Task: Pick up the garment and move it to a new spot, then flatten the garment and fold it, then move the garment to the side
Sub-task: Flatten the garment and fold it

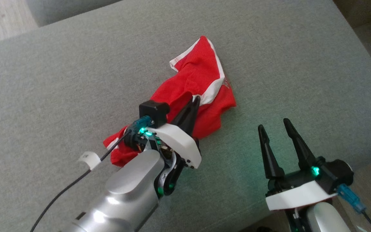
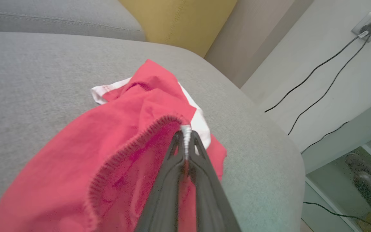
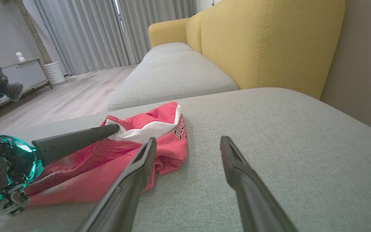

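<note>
Garment point(image 1: 201, 80): crumpled on sofa point(image 1: 76, 80), hem point(image 2: 147, 130) pinched in closed left gripper point(image 1: 195, 98); right gripper point(image 1: 274, 124) gaping, empty, just beside. Only grasp done; lifting, moving, flattening, folding, shifting aside all seemingly left

Grey seat cushion point(image 3: 301, 145), yellow sofa back point(image 3: 269, 42); pale curtains point(image 3: 85, 32); wooden floor point(image 3: 76, 96).

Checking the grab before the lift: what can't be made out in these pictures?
Garment, near part: head view, left arm covers it.
Lettering: right wrist view, partly folded, too small to read.
Garment, lower part: left wrist view, blurred, cut off by bottom edge.
</note>
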Available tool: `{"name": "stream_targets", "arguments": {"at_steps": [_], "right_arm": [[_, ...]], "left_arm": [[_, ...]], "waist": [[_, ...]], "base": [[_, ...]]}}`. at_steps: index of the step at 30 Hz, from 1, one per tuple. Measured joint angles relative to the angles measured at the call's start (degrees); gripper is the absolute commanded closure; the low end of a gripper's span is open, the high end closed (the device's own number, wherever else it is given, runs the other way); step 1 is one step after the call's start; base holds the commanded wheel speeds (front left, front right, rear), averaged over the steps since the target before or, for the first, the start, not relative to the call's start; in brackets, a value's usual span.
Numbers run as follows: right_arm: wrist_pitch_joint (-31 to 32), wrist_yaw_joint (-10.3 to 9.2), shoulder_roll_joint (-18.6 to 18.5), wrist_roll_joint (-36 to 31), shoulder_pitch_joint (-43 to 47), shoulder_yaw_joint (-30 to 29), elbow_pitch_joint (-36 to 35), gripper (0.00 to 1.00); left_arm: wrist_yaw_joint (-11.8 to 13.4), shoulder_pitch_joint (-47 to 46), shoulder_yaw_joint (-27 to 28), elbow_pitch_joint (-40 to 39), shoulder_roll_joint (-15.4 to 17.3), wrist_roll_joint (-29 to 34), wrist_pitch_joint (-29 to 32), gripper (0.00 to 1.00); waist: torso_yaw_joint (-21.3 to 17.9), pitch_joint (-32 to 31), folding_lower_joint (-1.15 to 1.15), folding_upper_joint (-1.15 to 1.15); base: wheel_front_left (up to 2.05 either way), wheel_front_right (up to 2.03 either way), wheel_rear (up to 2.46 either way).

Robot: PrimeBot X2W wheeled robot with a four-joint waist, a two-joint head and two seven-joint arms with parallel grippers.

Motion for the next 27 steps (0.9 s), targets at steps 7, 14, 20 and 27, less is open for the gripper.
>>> {"name": "stream_targets", "arguments": {"at_steps": [7, 14, 20, 27], "right_arm": [[0.0, 0.00, 0.0, 1.1, 0.1, 0.9, 0.4, 0.00], [0.0, 0.00, 0.0, 1.7, 0.6, 1.6, 1.1, 0.00], [0.0, 0.00, 0.0, 1.6, 3.2, 1.3, 1.3, 0.00], [0.0, 0.00, 0.0, 2.9, 3.9, 0.5, 0.7, 0.00]], "left_arm": [[-2.6, -2.6, -3.1, 0.8, 0.0, -1.1, -2.5, 1.00], [-6.4, -13.1, -6.6, -0.9, -0.1, -0.7, 0.3, 1.00], [-7.6, -23.6, -5.9, -5.9, -0.5, -2.3, 0.8, 1.00], [-8.2, -13.5, -6.6, -15.6, 7.9, -3.9, -0.6, 1.00]], "waist": [[-1.4, -2.4, 0.00, 0.00], [-3.1, -6.4, -0.01, 0.00], [-2.7, -9.3, -0.02, 0.00], [0.9, -9.6, -0.01, 0.00]], "base": [[0.00, 0.00, 0.00], [0.00, 0.00, 0.00], [0.00, 0.00, 0.00], [0.00, 0.00, 0.00]]}}
